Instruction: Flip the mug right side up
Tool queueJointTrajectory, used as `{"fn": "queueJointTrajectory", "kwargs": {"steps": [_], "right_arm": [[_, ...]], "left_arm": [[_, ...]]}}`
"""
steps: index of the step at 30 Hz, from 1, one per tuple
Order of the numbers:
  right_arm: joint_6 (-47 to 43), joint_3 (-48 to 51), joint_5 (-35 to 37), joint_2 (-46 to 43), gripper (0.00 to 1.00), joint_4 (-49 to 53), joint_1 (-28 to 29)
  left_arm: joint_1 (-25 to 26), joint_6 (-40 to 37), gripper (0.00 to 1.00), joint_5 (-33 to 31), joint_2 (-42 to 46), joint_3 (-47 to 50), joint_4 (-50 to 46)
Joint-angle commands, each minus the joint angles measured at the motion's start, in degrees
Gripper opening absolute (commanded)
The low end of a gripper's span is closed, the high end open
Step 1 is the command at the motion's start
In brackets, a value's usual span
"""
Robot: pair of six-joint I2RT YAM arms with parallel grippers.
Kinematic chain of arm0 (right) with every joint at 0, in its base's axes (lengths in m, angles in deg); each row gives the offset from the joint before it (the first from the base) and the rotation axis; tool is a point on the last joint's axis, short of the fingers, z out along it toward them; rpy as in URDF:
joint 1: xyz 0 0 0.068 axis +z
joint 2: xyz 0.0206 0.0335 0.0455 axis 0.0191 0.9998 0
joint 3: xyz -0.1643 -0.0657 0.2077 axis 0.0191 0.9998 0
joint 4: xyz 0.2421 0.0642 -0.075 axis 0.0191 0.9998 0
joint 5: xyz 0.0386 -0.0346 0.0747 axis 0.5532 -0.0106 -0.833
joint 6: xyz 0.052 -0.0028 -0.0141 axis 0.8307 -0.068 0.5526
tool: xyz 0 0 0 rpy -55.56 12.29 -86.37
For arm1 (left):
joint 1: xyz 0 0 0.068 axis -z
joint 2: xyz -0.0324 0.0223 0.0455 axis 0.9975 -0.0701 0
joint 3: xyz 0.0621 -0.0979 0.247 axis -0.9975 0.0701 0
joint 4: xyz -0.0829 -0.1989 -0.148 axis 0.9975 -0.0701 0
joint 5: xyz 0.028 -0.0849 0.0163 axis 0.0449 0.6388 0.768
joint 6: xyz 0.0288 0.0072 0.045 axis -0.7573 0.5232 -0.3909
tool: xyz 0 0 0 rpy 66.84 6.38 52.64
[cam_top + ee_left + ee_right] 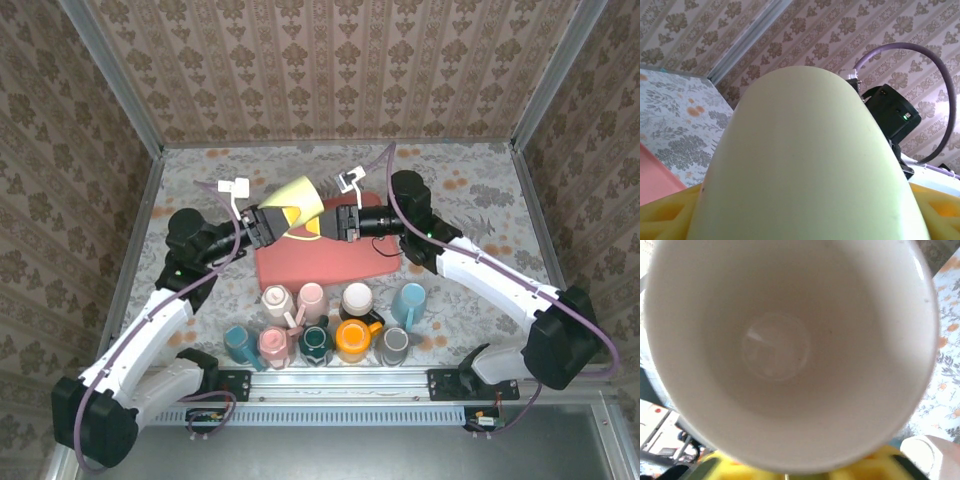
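Mug [300, 197]: looking slick, breakable, light. Clamping body with left gripper [288, 222], pinching rim at 3 o'clock with right gripper [325, 222] still closing.

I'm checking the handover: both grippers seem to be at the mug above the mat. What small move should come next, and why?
Probably open the left gripper. The pale yellow mug lies sideways in the air over the red mat, its mouth toward the right gripper, which is still closing on the rim. Two grips would block the turn upright.
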Motion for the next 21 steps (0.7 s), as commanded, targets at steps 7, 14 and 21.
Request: {"fn": "queueJointTrajectory", "kwargs": {"steps": [7, 14, 21], "right_arm": [[1.24, -1.83, 3.75, -0.9, 0.0, 0.16, -0.23], [-8.88, -3.82, 14.38, -3.11, 0.0, 18.44, -3.39], [-33.73, -10.26, 36.29, -3.16, 0.0, 41.28, -3.29]], "left_arm": [[0.36, -4.14, 0.55, 0.17, 3.35, 0.94, 1.78], [-0.65, -18.18, 1.0, -10.09, 10.81, -2.81, -25.39], [-2.88, -31.47, 1.0, -22.47, 13.59, -9.45, -51.53]]}}
